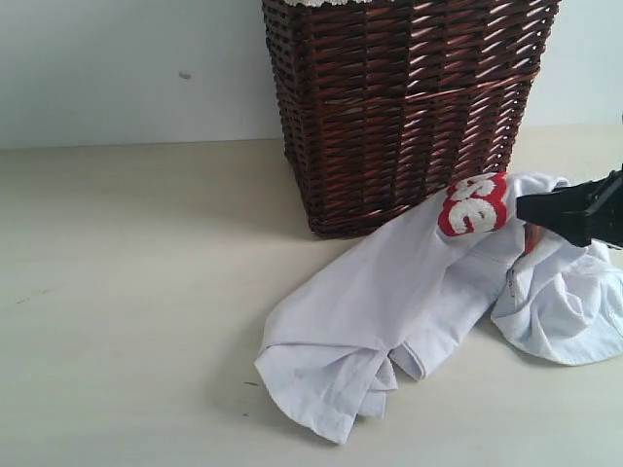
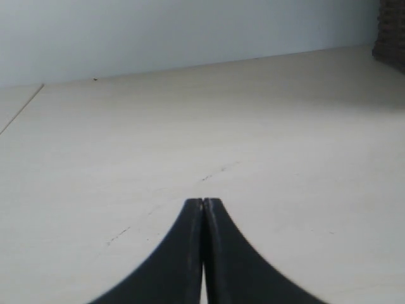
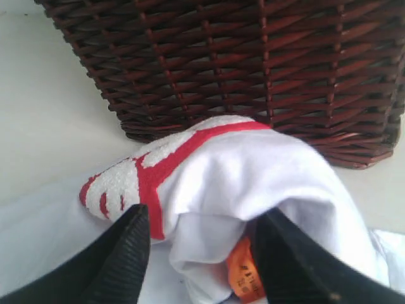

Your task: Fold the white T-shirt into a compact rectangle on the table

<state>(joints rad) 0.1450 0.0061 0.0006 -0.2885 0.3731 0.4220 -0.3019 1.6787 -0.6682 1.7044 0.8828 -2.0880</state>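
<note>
we read little here. white t-shirt: fuzzy white lettering, red outline, on raised fold. exterior view: we make out two letters, likely "s" and "e"; rest lost in folds. right wrist view: only strokes, no letter we can name. orange neck tag: tiny dark print, too blurred to read.

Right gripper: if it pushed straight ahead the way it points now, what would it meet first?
The raised fold of the white T-shirt, lying between the parted jaws of the right gripper; the wicker basket stands behind it.
</note>
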